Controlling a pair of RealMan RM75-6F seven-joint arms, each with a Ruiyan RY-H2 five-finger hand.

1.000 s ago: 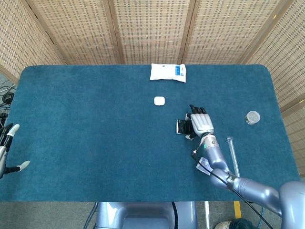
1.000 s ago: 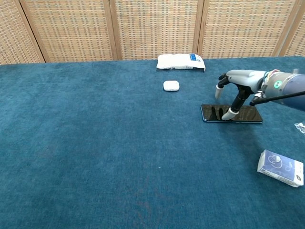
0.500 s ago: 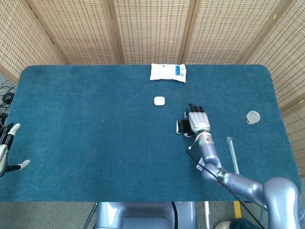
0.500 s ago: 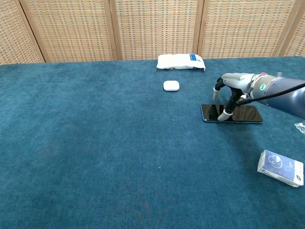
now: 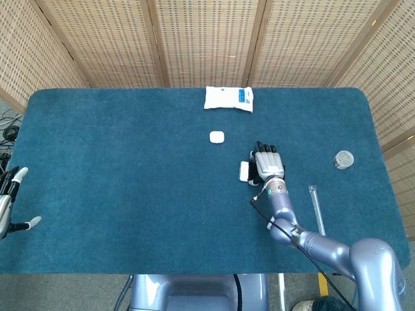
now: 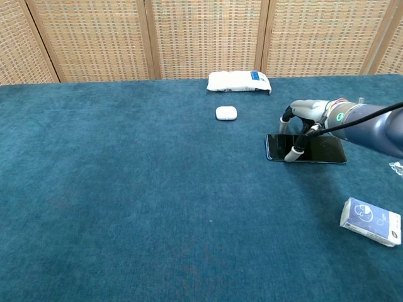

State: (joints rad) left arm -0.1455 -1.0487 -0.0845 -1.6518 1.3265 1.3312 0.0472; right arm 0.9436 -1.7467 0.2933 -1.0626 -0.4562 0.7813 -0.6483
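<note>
A black phone (image 6: 318, 150) lies on the blue table (image 5: 130, 168) right of the middle; in the head view only its left end (image 5: 244, 171) shows, glinting white. My right hand (image 5: 268, 164) (image 6: 302, 123) is arched over the phone's left part, the thumb on its near edge and the fingers (image 6: 285, 121) over its far edge, touching it. The phone's left end looks slightly raised. My left hand (image 5: 10, 201) hangs off the table's far left edge, fingers apart, holding nothing, and does not show in the chest view.
A white pouch (image 5: 228, 98) (image 6: 238, 82) lies at the far edge, with a small white case (image 5: 216, 137) (image 6: 226, 112) nearer. On the right are a round lidded tub (image 5: 343, 159), a clear thin wrapper (image 5: 317, 201) and a white-and-blue box (image 6: 371, 220).
My right hand has lowered and closed in on the phone's left end. The phone's left end has tipped a little and now glints white in the head view. The left hand is unmoved.
</note>
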